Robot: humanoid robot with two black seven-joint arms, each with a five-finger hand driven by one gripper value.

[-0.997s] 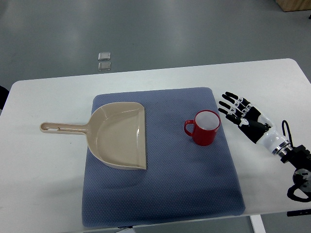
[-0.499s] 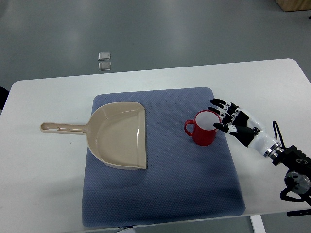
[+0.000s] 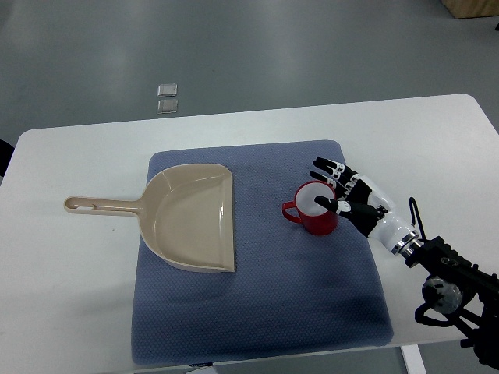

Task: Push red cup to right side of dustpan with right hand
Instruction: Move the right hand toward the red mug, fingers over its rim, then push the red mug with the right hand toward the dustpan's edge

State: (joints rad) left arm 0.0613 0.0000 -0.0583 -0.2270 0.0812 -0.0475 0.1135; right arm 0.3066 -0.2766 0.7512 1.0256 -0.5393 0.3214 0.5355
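Observation:
A red cup (image 3: 312,211) with a white inside stands upright on the blue mat (image 3: 257,312), its handle pointing left. My right hand (image 3: 341,192) comes in from the lower right and presses against the cup's right side with its fingers (image 3: 326,167) spread, holding nothing. The beige dustpan (image 3: 191,216) lies on the left part of the mat, its handle stretching left over the table. A gap of mat separates the cup from the dustpan's open right edge. The left arm does not show.
The white table (image 3: 70,288) carries the mat; its right edge is close behind my right arm. Two small square plates (image 3: 167,97) lie on the grey floor beyond the table.
My right hand moved left from off the mat, reached the cup's right side and shifted the cup a little leftward toward the dustpan.

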